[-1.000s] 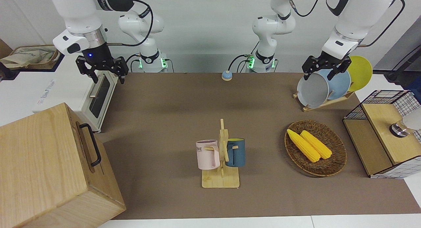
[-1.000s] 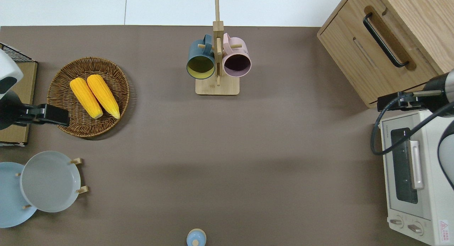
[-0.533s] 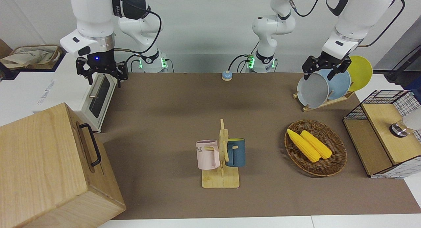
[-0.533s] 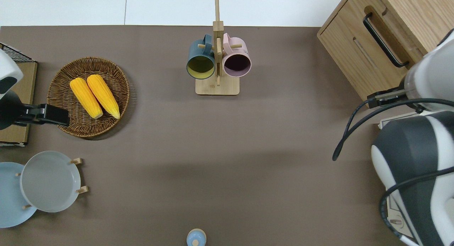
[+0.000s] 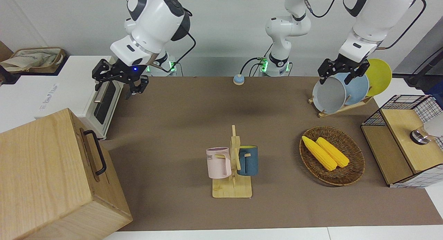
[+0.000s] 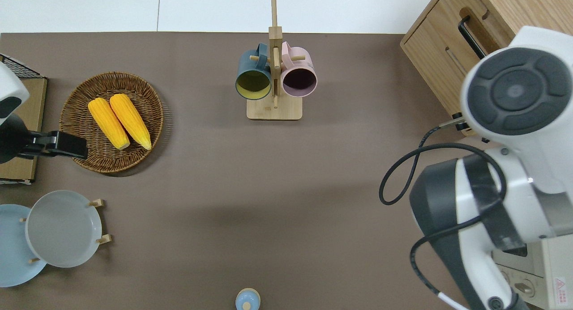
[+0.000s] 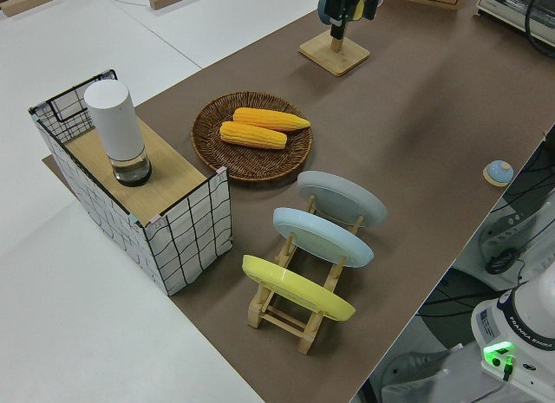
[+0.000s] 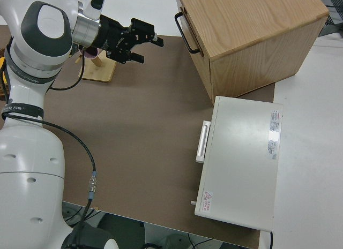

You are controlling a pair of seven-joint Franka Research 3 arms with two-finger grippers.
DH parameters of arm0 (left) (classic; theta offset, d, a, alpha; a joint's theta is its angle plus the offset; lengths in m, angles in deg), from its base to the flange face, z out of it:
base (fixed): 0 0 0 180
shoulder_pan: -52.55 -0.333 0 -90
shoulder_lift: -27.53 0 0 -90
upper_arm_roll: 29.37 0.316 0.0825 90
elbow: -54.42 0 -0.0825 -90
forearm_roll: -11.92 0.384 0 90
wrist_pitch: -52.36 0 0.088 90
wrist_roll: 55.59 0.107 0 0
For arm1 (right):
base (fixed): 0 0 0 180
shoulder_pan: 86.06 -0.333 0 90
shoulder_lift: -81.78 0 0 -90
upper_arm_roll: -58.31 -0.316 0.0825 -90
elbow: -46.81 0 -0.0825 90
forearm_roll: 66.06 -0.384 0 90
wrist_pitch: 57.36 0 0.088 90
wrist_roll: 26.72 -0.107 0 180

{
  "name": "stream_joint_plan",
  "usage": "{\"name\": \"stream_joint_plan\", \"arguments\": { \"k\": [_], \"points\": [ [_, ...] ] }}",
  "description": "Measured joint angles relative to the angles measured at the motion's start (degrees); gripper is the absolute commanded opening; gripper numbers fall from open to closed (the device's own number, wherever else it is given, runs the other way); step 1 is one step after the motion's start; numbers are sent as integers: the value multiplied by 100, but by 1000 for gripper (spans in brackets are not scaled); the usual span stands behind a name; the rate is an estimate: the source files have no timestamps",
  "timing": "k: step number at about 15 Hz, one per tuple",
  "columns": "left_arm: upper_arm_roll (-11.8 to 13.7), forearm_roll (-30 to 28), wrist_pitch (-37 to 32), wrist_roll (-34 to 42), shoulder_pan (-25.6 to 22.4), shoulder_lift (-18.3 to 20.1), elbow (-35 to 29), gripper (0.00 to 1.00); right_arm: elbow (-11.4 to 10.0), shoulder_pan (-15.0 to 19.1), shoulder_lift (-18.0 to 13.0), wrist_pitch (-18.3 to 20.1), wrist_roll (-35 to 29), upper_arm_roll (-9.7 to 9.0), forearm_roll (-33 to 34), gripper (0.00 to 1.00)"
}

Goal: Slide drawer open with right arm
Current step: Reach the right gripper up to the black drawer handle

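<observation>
The drawer (image 5: 90, 153) is the top strip of the pale wooden box's front, with a black U-shaped handle (image 5: 100, 157), and it is shut. It also shows in the overhead view (image 6: 481, 19) and the right side view (image 8: 194, 29). My right gripper (image 5: 116, 89) has a blue light on its wrist. It hangs open and empty over the brown mat, fingers pointing toward the handle (image 8: 185, 32), well apart from it (image 8: 151, 50). In the overhead view the arm's own links hide it. My left gripper (image 5: 341, 73) is parked and open.
A white toaster oven (image 5: 104, 101) stands beside the box, nearer to the robots. A mug rack (image 5: 232, 163) with two mugs stands mid-table. A basket of corn (image 5: 332, 155), a plate rack (image 5: 342, 91) and a wire-mesh cabinet (image 5: 401, 143) stand toward the left arm's end.
My right arm has swung away from the toaster oven out over the mat, and its wrist has tilted so the open fingers face the box. The drawer has not moved.
</observation>
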Motion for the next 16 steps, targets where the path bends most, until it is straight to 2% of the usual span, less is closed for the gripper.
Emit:
{"name": "stream_joint_plan", "arguments": {
  "k": [3,5,7,9,16],
  "points": [
    [0,0,0,0,0,0,0,993,-6,-33,325,-1,-183,-217,975,979],
    [0,0,0,0,0,0,0,993,-15,-140,584,-1,-290,-266,1667,979],
    [0,0,0,0,0,0,0,993,-42,-262,923,-1,-448,-278,2392,979],
    [0,0,0,0,0,0,0,993,-55,-303,1180,-1,-611,-278,2849,977],
    [0,0,0,0,0,0,0,993,-97,-256,1978,1,-1236,-207,4107,977]
  ]
}}
